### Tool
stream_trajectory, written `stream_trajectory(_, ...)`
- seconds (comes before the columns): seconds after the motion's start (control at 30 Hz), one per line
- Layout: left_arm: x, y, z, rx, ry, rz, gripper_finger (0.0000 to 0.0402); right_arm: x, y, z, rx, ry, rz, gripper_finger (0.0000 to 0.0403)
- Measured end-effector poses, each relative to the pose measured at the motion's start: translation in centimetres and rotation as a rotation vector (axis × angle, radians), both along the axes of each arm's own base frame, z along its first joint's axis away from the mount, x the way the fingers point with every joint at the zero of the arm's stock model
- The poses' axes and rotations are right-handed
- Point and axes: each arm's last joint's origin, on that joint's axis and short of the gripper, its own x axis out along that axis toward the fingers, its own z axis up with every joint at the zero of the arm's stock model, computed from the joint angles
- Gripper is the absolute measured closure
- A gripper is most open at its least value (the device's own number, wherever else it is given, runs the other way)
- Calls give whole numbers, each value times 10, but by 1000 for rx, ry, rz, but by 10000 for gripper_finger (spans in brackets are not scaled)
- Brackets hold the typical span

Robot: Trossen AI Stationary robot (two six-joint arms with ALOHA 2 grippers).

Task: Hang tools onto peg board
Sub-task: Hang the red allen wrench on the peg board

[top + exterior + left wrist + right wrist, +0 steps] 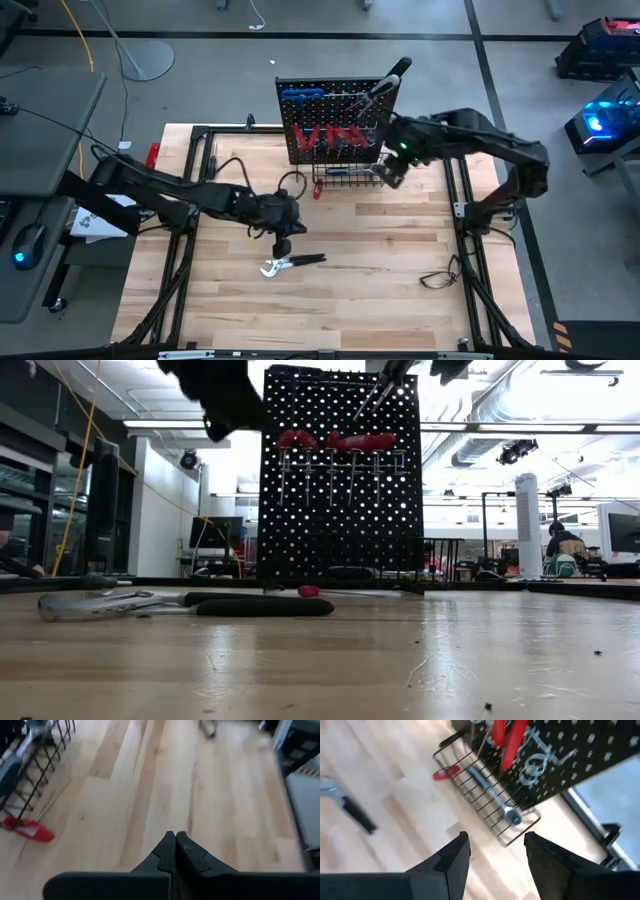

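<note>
The right hand (494,851) is held with its fingers apart and empty just in front of the wire basket (485,802) of the peg board (335,120), which stands at the table's (400,300) far edge. The left hand (281,246), fingers pressed together, is poised above black-handled pliers (290,264) lying near the table's middle.

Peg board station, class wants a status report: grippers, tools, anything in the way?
Left gripper shut, empty, above pliers on table. Right gripper open above wire basket, wrench inside. Peg board holds red screwdrivers. Nothing blocking.
</note>
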Motion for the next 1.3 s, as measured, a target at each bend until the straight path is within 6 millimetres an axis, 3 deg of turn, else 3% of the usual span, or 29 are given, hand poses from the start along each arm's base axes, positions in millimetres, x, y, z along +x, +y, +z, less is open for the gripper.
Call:
stream_trajectory(0.23, 32, 14, -42, 59, 74, 96, 401, -8, 51, 4, 23, -74, 0, 222)
stream_trajectory(0.4, 53, 30, -75, 169, 71, 322, 401, -7, 80, -15, -43, -83, -60, 222)
stream_trajectory(0.57, 59, 44, -100, 256, 94, 562, 401, -11, 101, -30, -28, -82, -114, 222)
stream_trajectory(0.8, 74, 50, -125, 241, 40, 629, 402, -16, 119, -35, 4, -129, -163, 222)
stream_trajectory(1.03, 74, 67, -129, 260, 12, 751, 401, -21, 131, -35, 25, -153, -156, 222)
stream_trajectory(1.3, 78, 87, -139, 201, 11, 776, 401, -22, 132, -35, 24, -153, -148, 222)
